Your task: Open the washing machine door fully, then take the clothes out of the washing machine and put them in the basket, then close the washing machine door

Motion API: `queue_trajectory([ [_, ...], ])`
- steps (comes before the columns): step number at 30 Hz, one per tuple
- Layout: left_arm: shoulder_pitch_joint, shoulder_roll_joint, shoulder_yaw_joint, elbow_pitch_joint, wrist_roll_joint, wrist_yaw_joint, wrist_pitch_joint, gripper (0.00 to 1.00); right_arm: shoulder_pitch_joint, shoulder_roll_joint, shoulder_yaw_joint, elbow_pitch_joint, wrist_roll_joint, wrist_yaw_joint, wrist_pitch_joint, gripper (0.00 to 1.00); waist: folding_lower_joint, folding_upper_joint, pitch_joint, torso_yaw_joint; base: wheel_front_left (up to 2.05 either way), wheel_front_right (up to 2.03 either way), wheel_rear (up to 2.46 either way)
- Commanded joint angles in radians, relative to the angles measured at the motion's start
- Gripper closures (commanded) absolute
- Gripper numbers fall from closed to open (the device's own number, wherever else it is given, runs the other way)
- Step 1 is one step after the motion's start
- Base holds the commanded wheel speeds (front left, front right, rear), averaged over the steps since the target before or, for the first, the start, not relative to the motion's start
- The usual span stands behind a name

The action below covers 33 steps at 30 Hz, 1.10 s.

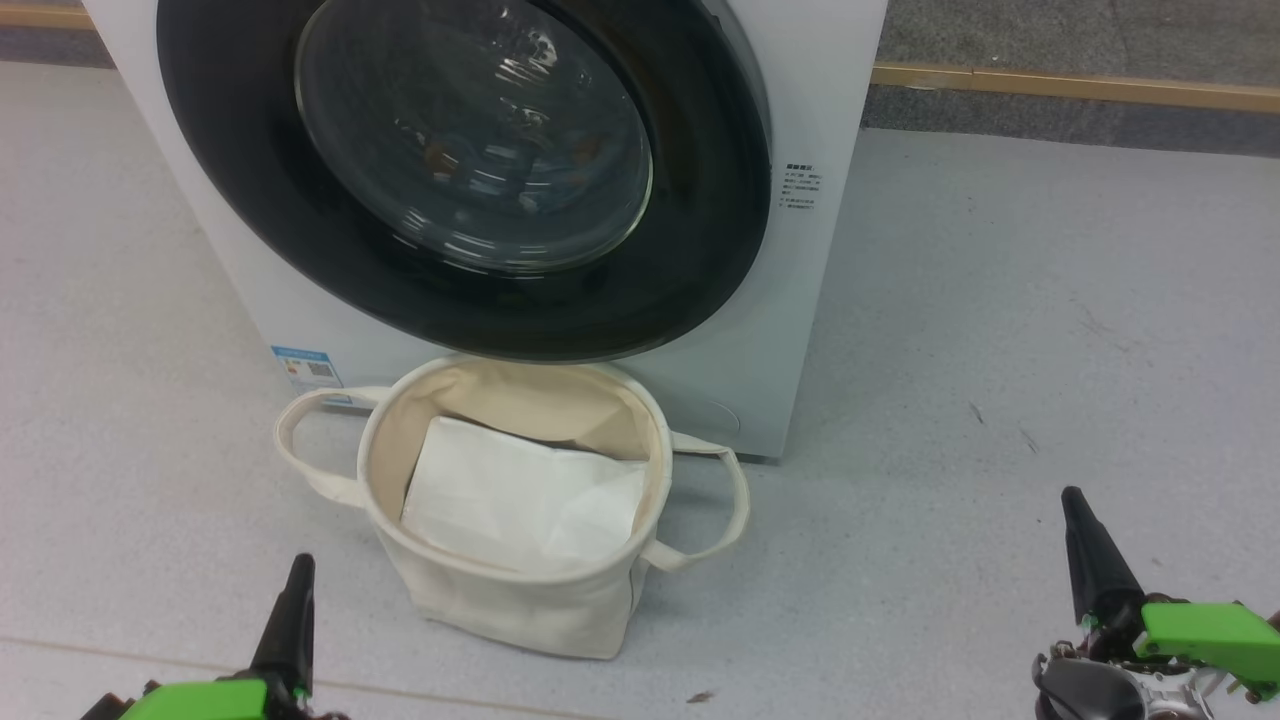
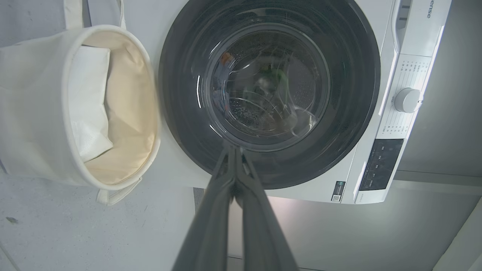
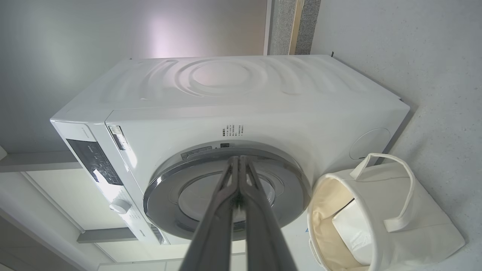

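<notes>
Both pairs of jaws pressed together, low either side of basket [image 1: 500, 600], not touching it, washing machine door [image 1: 700, 200] shut beyond

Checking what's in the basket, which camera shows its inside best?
The head view: it looks down into the basket, with the folded white sheet in plain sight. Both wrist views see its mouth side-on, the wall hiding part of the sheet.

left fingers [image 1: 292, 620] pressed together, right fingers [image 1: 1095, 560] likewise
</notes>
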Motion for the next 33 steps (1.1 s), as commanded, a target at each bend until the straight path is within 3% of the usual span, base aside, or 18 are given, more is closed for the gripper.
queue_trajectory([
  [1, -0.043, 0.005, 0.034, -0.038, -0.004, -0.007, 0.005, 1.0, -0.015, -0.006, 0.02, -0.038, 0.006, 0.0, 0.007, 1.0, 0.0, 0.0, 0.0, 0.0, 0.0, 0.0, 0.0],
  [33, -0.043, 0.005, 0.034, -0.038, -0.004, -0.007, 0.005, 1.0, -0.015, -0.006, 0.02, -0.038, 0.006, 0.0, 0.007, 1.0, 0.0, 0.0, 0.0, 0.0, 0.0, 0.0, 0.0],
])
